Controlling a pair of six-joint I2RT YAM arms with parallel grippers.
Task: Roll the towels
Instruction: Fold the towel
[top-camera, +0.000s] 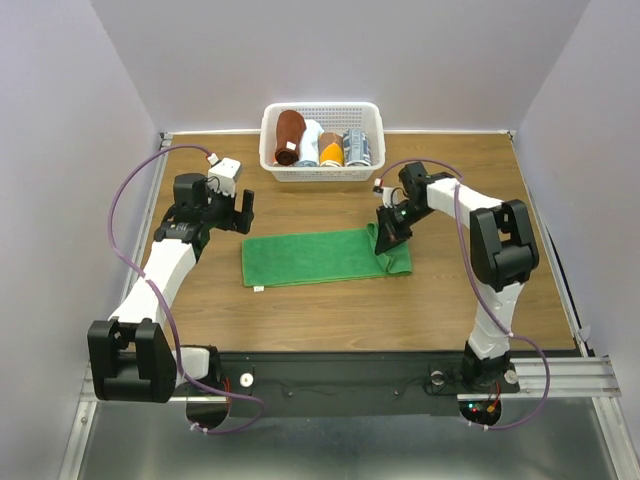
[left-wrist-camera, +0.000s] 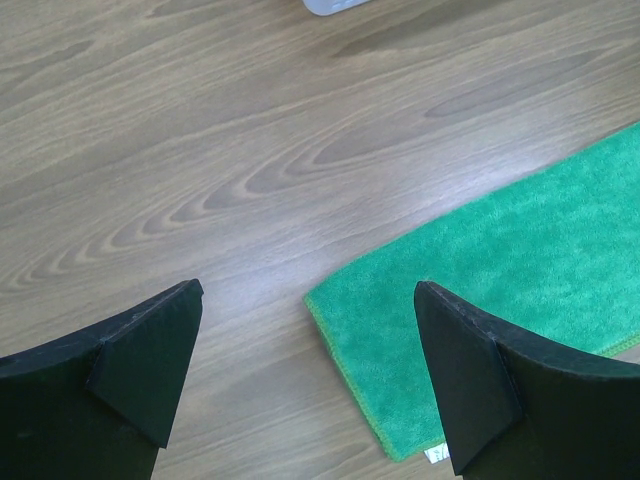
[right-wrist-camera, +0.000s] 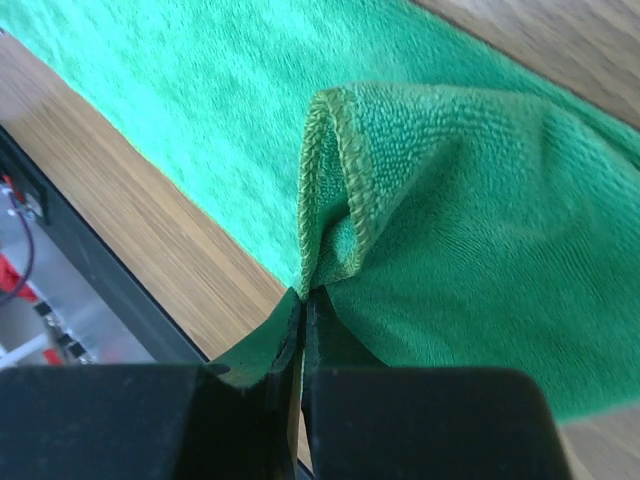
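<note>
The green towel lies spread flat along the middle of the counter, its long side running left to right. A small white tag shows at its near left corner. Its right end is not flat: that end is gathered up off the wood into a bunched fold.

The right pincer is clamped tight on that raised end. In the right wrist view its two fingers meet with only a sliver of green cloth between them, and the stitched hem curls up just above the grip.

The left pincer stands as wide as it goes and has hold of nothing. It hangs over bare wood just behind the towel's far left corner. From its own camera, that corner of the towel shows below and between the two fingers, about midway. The tips do not touch the counter.

At the back edge of the counter sits a white basket. The brown towel is in it, rolled, at the left end. Beside it, in a row, stand a white roll, an orange roll and a grey roll. The basket is well apart from both pincers.
</note>
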